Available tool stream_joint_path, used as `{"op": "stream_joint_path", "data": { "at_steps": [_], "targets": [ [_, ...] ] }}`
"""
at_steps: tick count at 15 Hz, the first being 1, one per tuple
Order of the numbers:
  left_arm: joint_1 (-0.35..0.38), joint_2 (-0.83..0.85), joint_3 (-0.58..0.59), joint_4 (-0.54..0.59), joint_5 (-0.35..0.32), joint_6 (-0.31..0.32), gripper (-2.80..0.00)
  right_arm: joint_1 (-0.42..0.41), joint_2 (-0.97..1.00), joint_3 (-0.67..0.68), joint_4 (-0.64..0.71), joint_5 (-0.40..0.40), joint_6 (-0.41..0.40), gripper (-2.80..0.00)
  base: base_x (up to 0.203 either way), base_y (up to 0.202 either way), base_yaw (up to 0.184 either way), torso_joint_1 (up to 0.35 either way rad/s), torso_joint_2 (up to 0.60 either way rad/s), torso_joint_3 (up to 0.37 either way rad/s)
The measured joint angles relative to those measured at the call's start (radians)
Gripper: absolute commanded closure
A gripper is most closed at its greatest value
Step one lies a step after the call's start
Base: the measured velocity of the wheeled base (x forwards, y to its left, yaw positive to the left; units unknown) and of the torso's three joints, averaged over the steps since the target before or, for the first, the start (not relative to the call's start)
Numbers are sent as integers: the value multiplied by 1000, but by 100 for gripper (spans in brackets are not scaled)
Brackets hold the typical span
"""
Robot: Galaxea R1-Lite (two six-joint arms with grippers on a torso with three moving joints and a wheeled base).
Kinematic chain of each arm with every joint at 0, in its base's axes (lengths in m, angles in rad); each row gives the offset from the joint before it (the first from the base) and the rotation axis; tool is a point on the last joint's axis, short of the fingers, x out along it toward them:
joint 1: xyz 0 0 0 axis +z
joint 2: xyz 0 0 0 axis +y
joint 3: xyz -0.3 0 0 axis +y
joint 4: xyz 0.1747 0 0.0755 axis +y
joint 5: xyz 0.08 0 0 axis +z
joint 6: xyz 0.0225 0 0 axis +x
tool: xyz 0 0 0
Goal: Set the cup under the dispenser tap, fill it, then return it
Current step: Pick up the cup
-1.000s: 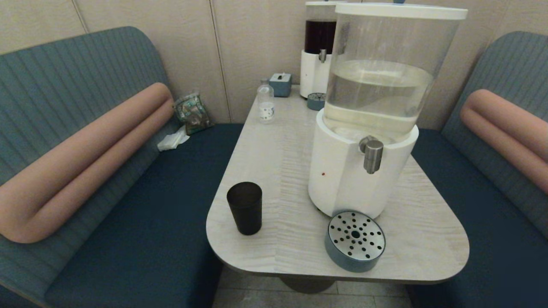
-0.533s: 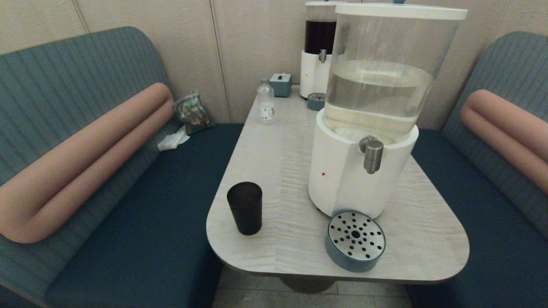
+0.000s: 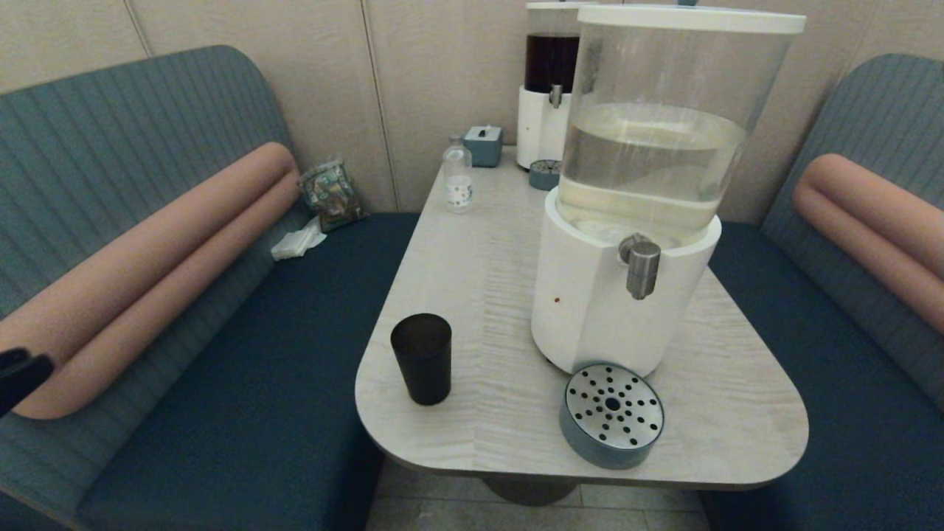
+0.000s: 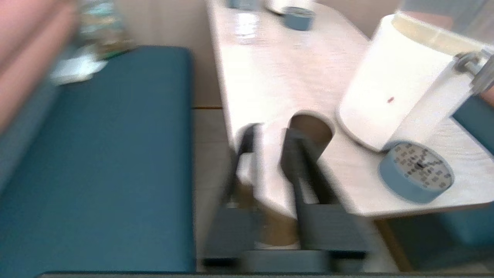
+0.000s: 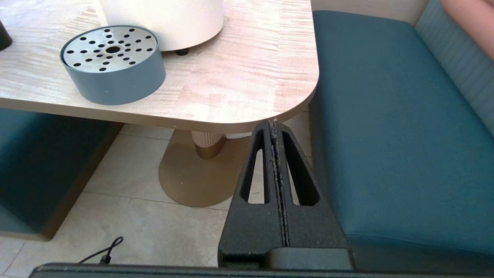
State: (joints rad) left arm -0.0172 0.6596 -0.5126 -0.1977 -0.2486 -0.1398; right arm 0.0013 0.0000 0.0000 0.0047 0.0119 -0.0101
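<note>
The right pincer (image 5: pixel 276 127), pressed together, hangs parked below the bench (image 3: pixel 723 413) edge, nearer than the tray (image 3: pixel 611 415). The left pincer (image 4: pixel 270 133), spread, aims at the cup (image 3: pixel 421 358), likely to grasp it. The cup stands upright left of the tray, untouched. Beyond the tray, the tap (image 3: pixel 642 269) overhangs it. The left pincer was out of the head view earlier.
</note>
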Motion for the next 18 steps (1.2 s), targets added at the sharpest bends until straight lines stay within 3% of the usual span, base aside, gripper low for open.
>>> {"op": "stream_joint_path", "data": {
  "at_steps": [4, 8, 11, 13, 18],
  "targets": [
    [4, 384, -1, -395, -157, 20, -280, 0, 0, 0, 0, 0, 0, 0, 0, 0, 0, 0, 0, 0],
    [18, 732, 93, -916, -372, 88, -280, 0, 0, 0, 0, 0, 0, 0, 0, 0, 0, 0, 0, 0],
    [47, 953, 189, -1231, -518, 163, -280, 0, 0, 0, 0, 0, 0, 0, 0, 0, 0, 0, 0, 0],
    [61, 1029, 249, -1320, -613, 212, -280, 0, 0, 0, 0, 0, 0, 0, 0, 0, 0, 0, 0, 0],
    [95, 1163, 311, -1324, -761, 252, -280, 0, 0, 0, 0, 0, 0, 0, 0, 0, 0, 0, 0, 0]
  ]
}}
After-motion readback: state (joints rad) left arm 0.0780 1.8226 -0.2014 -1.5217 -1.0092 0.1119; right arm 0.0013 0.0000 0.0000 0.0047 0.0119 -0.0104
